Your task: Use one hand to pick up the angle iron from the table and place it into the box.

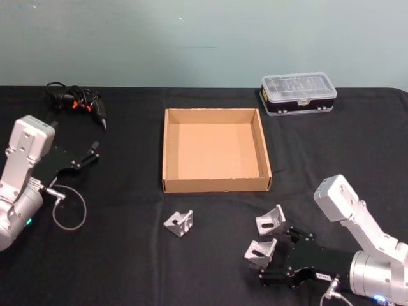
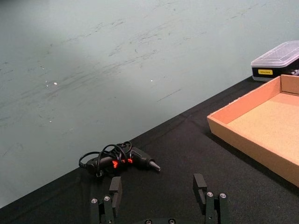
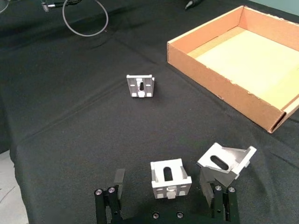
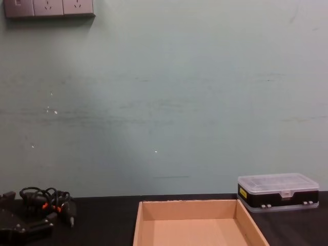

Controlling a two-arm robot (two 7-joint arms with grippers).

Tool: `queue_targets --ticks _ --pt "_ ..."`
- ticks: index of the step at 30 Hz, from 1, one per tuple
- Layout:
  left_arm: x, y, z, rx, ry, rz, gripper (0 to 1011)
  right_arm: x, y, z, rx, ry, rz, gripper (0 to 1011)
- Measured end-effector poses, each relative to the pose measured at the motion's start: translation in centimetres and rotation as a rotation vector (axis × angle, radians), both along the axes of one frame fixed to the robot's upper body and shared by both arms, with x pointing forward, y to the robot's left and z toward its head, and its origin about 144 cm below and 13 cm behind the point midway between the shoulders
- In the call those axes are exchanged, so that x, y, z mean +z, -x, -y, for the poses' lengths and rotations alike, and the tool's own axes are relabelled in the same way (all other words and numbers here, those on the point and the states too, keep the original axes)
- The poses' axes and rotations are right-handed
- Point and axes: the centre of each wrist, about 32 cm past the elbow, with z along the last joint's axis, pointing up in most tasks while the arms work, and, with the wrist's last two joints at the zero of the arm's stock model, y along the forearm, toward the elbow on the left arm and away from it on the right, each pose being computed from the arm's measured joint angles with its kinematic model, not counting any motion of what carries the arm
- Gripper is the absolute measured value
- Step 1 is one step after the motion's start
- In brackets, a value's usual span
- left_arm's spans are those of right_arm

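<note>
Three silver angle irons lie on the black table [image 1: 121,268] in front of the tan cardboard box [image 1: 213,150]. One angle iron [image 1: 179,222] sits alone at front centre. My right gripper [image 1: 278,256] is low over the table at the front right, open. Its fingers straddle a second angle iron [image 3: 170,178] without closing on it. A third angle iron [image 3: 227,161] lies tilted beside one of the fingers [image 3: 208,184]. The box is empty. My left gripper [image 1: 92,153] hangs open at the far left, holding nothing.
A clear-lidded black-and-yellow plastic case [image 1: 298,94] stands behind the box to the right. A black glue gun with a coiled cord [image 1: 80,102] lies at the back left. A grey cable loop [image 1: 69,207] hangs from the left arm.
</note>
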Motion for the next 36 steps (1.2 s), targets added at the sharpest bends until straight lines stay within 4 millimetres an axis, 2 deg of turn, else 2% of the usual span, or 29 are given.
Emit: queue_targets --ticks 23,27,36 --pt "0.00 0.00 0.00 0.000 0.000 0.000 1000 -0.58 -0.04 -0.19 0.004 0.009 0.001 1004" --pt "0.00 0.00 0.00 0.000 0.000 0.000 1000 -0.63 -0.05 -0.26 0.006 0.011 0.003 950" --pt "0.00 0.00 0.00 0.000 0.000 0.000 1000 -0.62 -0.11 -0.27 0.004 0.008 0.009 689"
